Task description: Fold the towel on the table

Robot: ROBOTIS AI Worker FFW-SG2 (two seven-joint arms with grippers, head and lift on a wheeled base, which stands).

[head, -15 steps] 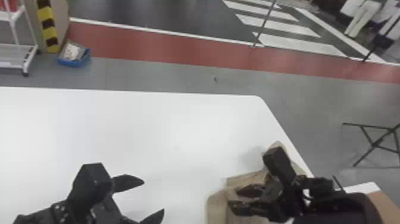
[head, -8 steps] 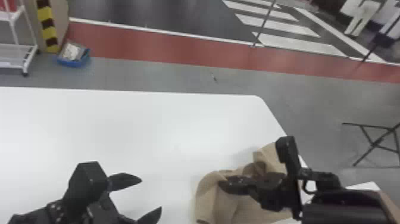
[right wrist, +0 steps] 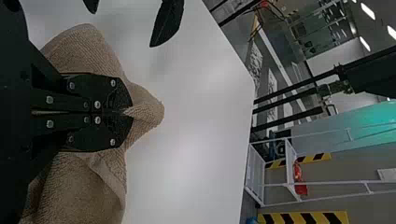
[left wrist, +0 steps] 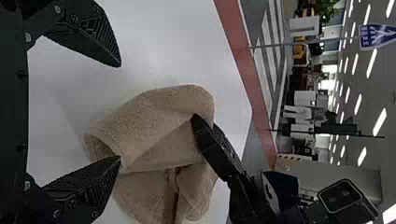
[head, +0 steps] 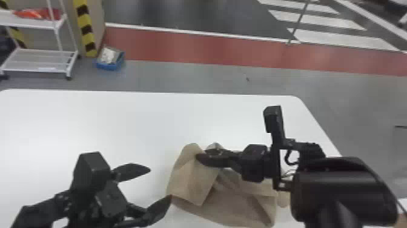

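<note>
The white table [head: 90,127] is giving the work a broad, flat bed, and the tan terry towel [head: 186,180] is lying rumpled on it, between the two grippers, with loose folds bunching under the right arm. The right gripper [right wrist: 131,112] is holding its fingers together on a pinch of cloth, while the left gripper [left wrist: 119,112] is holding its fingers wide apart with nothing between them. One left finger [left wrist: 86,184] is overlapping the towel's near fold in the wrist view; whether it is touching, I cannot tell.

The step in hand is probably moving the towel in from the table's edge with the right arm alone and letting it down. To do it well, the right gripper should be opening to let the cloth go, and the left should be keeping out of the way. A small pinched peak [right wrist: 147,112] is poking past the right fingertips; pulling hard would be risking a slip there, so gentle, even tension is serving best.
</note>
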